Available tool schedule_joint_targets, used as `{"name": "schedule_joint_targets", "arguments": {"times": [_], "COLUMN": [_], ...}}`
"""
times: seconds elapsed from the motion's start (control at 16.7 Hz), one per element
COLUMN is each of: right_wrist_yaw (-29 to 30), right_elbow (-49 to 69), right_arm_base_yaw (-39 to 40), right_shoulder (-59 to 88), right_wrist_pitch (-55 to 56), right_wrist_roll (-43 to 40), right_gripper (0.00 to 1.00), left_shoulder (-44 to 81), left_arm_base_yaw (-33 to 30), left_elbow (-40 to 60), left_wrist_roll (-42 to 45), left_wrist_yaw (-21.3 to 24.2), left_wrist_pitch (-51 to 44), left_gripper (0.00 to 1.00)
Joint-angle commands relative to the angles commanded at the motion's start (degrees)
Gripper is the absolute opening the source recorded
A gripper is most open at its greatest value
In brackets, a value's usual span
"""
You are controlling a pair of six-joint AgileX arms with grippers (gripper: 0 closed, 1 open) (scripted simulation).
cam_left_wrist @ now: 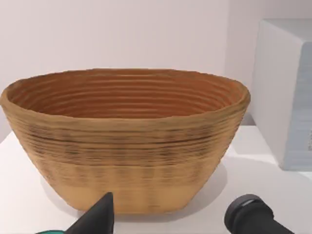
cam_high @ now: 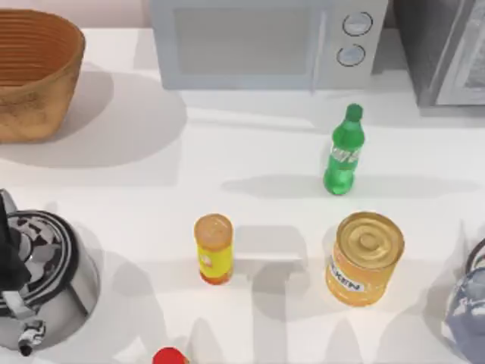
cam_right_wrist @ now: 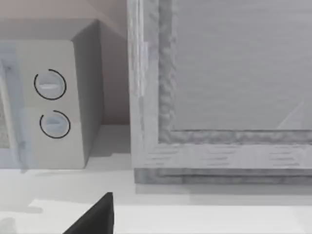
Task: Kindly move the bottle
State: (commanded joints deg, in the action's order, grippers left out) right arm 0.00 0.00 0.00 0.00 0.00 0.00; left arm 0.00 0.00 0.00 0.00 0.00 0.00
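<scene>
Largest first: the microwave [cam_high: 265, 42] sits along the desk's [cam_high: 250, 159] back edge, w/ a grey cabinet-like unit [cam_high: 447, 49] at the back right corner and a wicker basket [cam_high: 34, 72] at the back left corner. At the front left corner there's a metal kettle [cam_high: 45, 280]; at the front right corner a pale rounded object [cam_high: 466, 303] is cut off by the edge, can't tell what it is. Right of centre near the front stands a gold can [cam_high: 364, 258], and left of it a short yellow cylinder [cam_high: 214, 249] w/ tan lid. The bottle [cam_high: 345, 152] stands upright, long axis vertical, cap up, on the right half of the desk, between the microwave and the gold can, apart from both. A red-capped item [cam_high: 170, 356] peeks in at the front edge. The left claw [cam_left_wrist: 170, 222] faces the basket in the left wrist view, fingers set wide w/ nothing between them, so it's at the far side from the bottle. One dark fingertip of the right claw [cam_right_wrist: 97, 214] shows in the right wrist view, facing the microwave dials and the grey unit; can't tell its opening. Judgement: right arm is nearer, bottle lies toward the desk's centre from it, and an upright bottle suits a side-on grasp at the label band.
</scene>
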Motion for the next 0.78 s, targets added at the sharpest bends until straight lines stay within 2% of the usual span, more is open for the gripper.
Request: {"name": "schedule_joint_targets", "arguments": {"times": [0.36, 0.78], "right_wrist_yaw": [-2.09, -11.7], "right_elbow": [1.95, 11.11], "right_arm_base_yaw": [0.47, 2.71], "right_shoulder": [6.01, 34.24], "right_wrist_pitch": [2.67, 14.31], "right_wrist_roll": [-0.86, -4.63], "right_gripper": [1.0, 1.0], "left_shoulder": [0.0, 0.0], "left_arm_base_yaw": [0.0, 0.0], "left_elbow": [0.0, 0.0], "left_wrist_roll": [0.0, 0.0], "left_wrist_yaw": [0.0, 0.0], "left_wrist_pitch": [0.0, 0.0], "left_gripper": [1.0, 1.0]}}
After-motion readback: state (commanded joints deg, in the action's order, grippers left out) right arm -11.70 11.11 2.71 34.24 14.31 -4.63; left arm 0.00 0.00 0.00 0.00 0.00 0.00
